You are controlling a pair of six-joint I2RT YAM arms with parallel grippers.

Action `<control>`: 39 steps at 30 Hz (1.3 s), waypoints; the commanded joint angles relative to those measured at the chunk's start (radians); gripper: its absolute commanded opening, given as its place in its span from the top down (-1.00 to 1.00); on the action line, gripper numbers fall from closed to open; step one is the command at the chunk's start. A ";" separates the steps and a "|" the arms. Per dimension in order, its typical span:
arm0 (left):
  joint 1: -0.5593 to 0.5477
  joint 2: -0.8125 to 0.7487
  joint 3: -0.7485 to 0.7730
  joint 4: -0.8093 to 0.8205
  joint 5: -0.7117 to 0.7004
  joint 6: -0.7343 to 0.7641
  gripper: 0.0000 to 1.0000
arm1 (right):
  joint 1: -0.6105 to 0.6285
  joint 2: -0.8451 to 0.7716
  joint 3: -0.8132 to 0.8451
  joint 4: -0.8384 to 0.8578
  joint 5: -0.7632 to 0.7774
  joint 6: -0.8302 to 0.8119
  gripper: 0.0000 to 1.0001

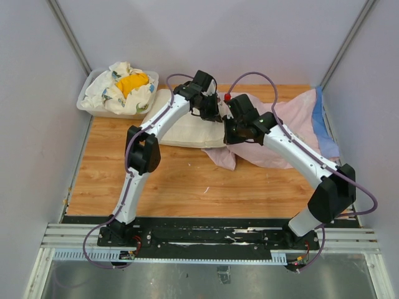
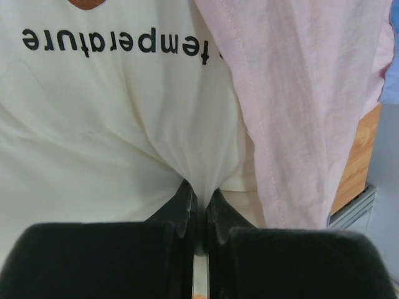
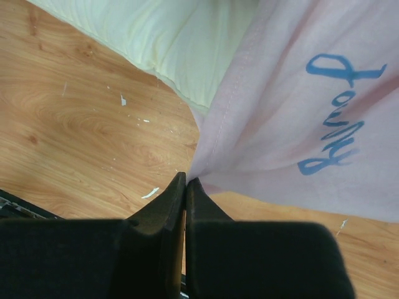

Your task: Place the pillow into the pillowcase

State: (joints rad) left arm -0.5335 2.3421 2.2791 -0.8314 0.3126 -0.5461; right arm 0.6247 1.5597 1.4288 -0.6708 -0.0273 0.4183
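The cream-white pillow (image 1: 187,128) lies at the back middle of the wooden table, its right end under the pale pink pillowcase (image 1: 293,118). In the left wrist view the pillow (image 2: 118,124) shows black lettering, and the pillowcase (image 2: 299,99) overlaps its right side. My left gripper (image 2: 201,194) is shut on a pinched fold of the pillow's fabric. My right gripper (image 3: 186,180) is shut on the hem of the pillowcase (image 3: 299,106), lifted a little above the table, with the pillow (image 3: 181,43) just beyond. From above, the left gripper (image 1: 215,112) and right gripper (image 1: 232,134) are close together.
A white tub (image 1: 93,103) with a white-and-yellow cloth bundle (image 1: 128,84) stands at the back left corner. A blue edge of the pillowcase (image 1: 321,121) lies by the right wall. Bare wooden tabletop (image 1: 187,187) stretches between the arms' bases and the fabric.
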 commanded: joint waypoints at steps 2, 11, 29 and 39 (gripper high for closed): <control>0.011 -0.060 -0.006 0.068 0.037 -0.007 1.00 | 0.030 -0.014 0.074 -0.030 -0.026 -0.023 0.99; 0.007 0.003 0.080 0.068 0.050 -0.038 1.00 | 0.079 0.052 0.129 -0.032 -0.032 -0.027 0.99; 0.040 -0.047 -0.056 0.136 0.096 -0.038 0.99 | 0.133 0.124 0.228 -0.040 -0.001 -0.082 0.99; 0.040 0.007 -0.056 0.149 0.119 -0.041 1.00 | 0.147 0.139 0.250 -0.048 -0.007 -0.107 0.99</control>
State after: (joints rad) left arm -0.5087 2.3337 2.2154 -0.7547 0.3946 -0.5808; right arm 0.7525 1.6875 1.6623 -0.7097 -0.0254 0.3321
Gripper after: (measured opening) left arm 0.051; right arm 0.013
